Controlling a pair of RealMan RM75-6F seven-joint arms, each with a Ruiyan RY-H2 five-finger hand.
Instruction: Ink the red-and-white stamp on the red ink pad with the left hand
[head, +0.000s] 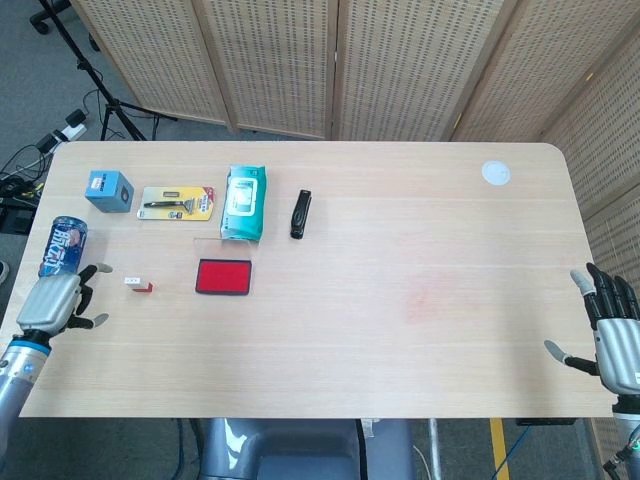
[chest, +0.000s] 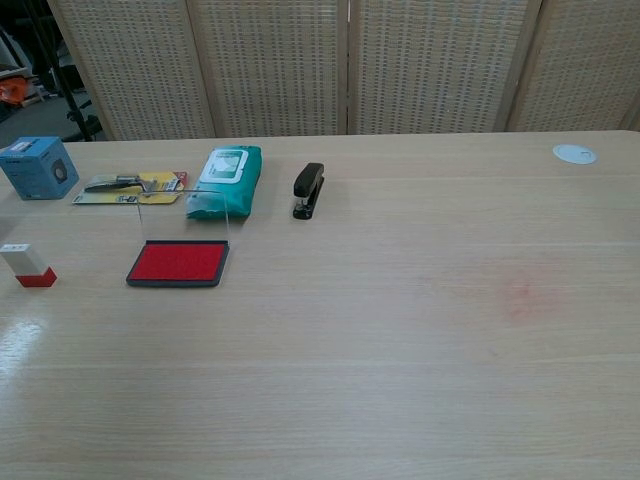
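- Bench (head: 400, 340): pale wood-grain top, rounded corners, wicker screens behind.
- Red-and-white stamp (head: 139, 285) (chest: 28, 265): small block, white upper part, red base; standing on the bench near the left edge, left of the ink pad and apart from it; untouched.
- Red ink pad (head: 224, 277) (chest: 179, 263): shallow dark tray filled edge to edge with a red inked surface; clear lid (chest: 185, 213) hinged upright along the far side.
- Left hand (head: 58, 301): over the bench's left edge, near the stamp but not touching it; fingers (head: 88, 272) apart, nothing held; seen in the head view only.
- Right hand (head: 612, 338): off the bench's right edge, near the front corner; fingers (head: 601, 283) spread, empty; head view only.
- Water bottle (head: 61, 246): lying on its side at the left edge, blue label, lower end hidden behind the left hand; contents cannot be told.
- Blue box (head: 108, 190) (chest: 38, 168): small cube carton, closed, at the far left; contents not visible.
- Razor pack (head: 177, 203) (chest: 129, 186): yellow card blister holding one dark-handled razor, flat on the bench between the blue box and the wipes.
- Wet wipes pack (head: 244, 202) (chest: 226, 179): teal soft pack, white flap shut, just behind the ink pad.
- Stapler (head: 301, 213) (chest: 308, 190): black, closed, just right of the wipes.
- White disc (head: 495, 173) (chest: 574, 154): flat, round, near the far right corner.
- Faint reddish smudge (head: 425, 298) (chest: 524, 295): on the bare wood, right of centre.
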